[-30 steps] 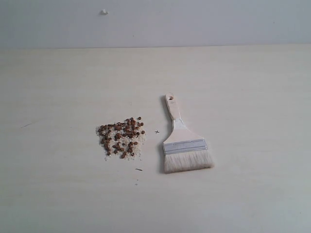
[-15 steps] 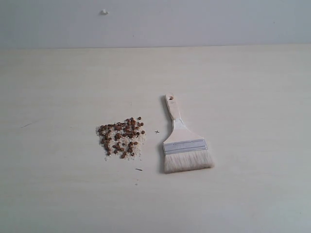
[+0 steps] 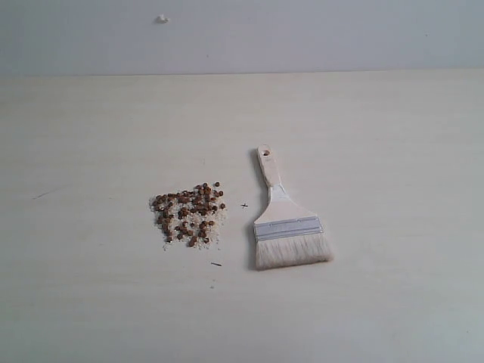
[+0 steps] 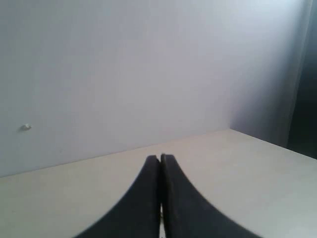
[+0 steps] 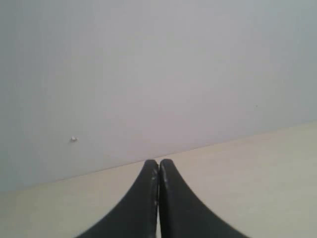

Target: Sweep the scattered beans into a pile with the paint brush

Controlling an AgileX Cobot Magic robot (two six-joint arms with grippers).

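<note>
Black, smooth and tapering to rounded tips, the fingers (image 4: 141, 203) of the left gripper (image 4: 159, 158) are clenched tip to tip with nothing between them. The right gripper (image 5: 158, 161) matches it: its glossy dark fingers (image 5: 181, 203) meet along a thin seam and grasp nothing. Both hang above the pale table (image 3: 378, 136), facing a plain grey-white wall (image 3: 302, 38) that bears one small white knob (image 3: 162, 18).

In the exterior view, the beans (image 3: 189, 210) lie left of centre on the table as a loose, roughly triangular patch of tiny round reddish-brown pieces. They are mixed into a bed of fine white grains (image 3: 215, 234) that spreads a little past them on the near side. A short dark sliver (image 3: 217, 264) lies just beyond that edge.

The paint brush (image 3: 286, 219) lies flat to the right of the patch, near it but apart, with a small cross mark (image 3: 244, 205) on the table between them. Its cream wooden handle (image 3: 270, 172), pierced by a hole at its end, points toward the wall. The handle widens into a silver metal ferrule (image 3: 287, 228), and the off-white bristles (image 3: 293, 252) fan out toward the camera.

The tabletop is matte with a faint light wood grain and meets the wall in a straight line.
</note>
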